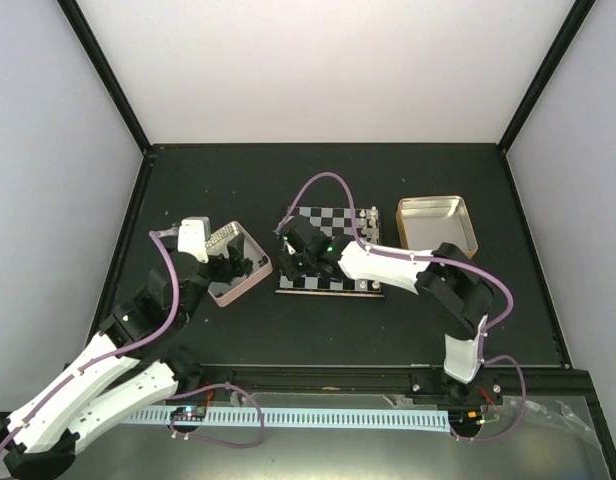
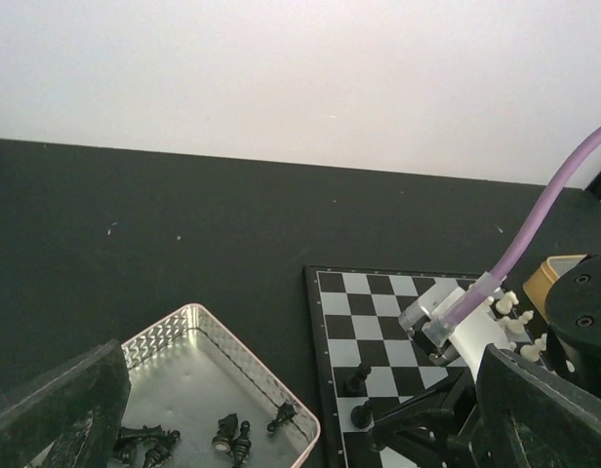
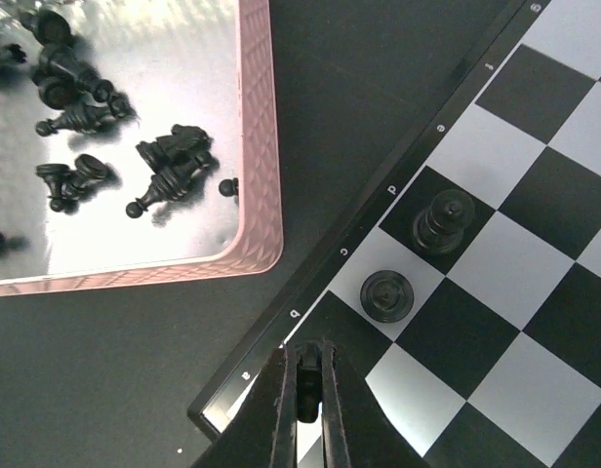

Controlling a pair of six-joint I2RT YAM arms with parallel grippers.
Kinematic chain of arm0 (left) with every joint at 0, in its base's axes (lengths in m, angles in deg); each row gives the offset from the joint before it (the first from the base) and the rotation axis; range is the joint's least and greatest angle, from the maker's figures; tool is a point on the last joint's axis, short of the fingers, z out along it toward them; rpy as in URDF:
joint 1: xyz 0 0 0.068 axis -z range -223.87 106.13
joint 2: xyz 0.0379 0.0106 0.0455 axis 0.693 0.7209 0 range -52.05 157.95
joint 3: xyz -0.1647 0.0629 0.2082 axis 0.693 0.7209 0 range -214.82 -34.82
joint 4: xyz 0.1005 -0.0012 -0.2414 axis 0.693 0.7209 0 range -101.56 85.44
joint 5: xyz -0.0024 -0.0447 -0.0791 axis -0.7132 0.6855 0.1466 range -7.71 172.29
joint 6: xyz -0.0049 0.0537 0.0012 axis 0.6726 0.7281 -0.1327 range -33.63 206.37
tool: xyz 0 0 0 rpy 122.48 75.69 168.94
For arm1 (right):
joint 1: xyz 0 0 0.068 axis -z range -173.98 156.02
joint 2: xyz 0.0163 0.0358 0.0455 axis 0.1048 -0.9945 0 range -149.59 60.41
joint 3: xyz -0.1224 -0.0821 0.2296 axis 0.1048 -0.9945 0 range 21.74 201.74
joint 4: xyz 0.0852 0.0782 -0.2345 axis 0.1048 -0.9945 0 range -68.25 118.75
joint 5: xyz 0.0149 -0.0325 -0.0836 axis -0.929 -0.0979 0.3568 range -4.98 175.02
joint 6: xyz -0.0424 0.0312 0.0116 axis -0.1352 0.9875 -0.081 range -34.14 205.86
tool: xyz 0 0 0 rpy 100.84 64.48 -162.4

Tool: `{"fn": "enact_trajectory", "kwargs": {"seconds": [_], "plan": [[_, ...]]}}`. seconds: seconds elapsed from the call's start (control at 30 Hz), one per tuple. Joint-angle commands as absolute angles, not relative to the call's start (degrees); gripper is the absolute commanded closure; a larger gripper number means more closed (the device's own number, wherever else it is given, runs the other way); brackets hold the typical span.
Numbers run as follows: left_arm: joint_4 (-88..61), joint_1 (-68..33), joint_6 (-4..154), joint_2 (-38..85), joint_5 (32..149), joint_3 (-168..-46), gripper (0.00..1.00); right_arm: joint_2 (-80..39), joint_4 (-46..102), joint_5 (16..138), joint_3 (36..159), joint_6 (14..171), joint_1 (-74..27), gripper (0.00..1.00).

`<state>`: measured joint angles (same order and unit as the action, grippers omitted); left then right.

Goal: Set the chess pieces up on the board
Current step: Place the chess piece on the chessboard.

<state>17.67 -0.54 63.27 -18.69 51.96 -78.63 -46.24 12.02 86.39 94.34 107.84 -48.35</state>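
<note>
Top view: noted left pincer [image 1: 224,266] spread over pink-rimmed tin [image 1: 238,290]; right pincer [image 1: 288,268] at left edge of the board [image 1: 328,219], with own arm [image 1: 388,265] hiding most squares. Gold-rimmed tin [image 1: 433,225] well to its right, on table [image 1: 338,330].

Left wrist: black chess pieces [image 2: 232,434] lying in tin just ahead of pincer; white pieces [image 2: 523,318] seen past arm.

Right wrist: pincer pressed together above board edge; two black pieces standing just ahead; edge letters [image 3: 393,191] legible only here.

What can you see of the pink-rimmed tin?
A shallow, square, open-topped tin with a pink embossed rim, rounded corners and a shiny silvery floor. It sits flat on the black table, left of the chessboard, with a gap between them. Loose black chess pieces lie inside, mostly on their sides.
</note>
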Motion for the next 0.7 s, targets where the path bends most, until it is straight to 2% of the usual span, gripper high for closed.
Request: {"fn": "enact_trajectory", "kwargs": {"seconds": [0.0,0.37,0.67], "plan": [[19.35,-1.55,58.10,-18.66,49.04,-78.39,0.01,-49.38,10.14,88.91,97.31,107.61,-48.81,0.99],[19.98,-2.96,55.93,-18.09,48.75,-78.26,0.01,-53.11,6.17,92.10,100.34,109.12,-48.82,0.99],[20.50,-3.70,55.60,-17.60,50.36,-78.14,0.01,-54.74,6.82,87.86,100.54,109.34,-48.83,0.97]]}}
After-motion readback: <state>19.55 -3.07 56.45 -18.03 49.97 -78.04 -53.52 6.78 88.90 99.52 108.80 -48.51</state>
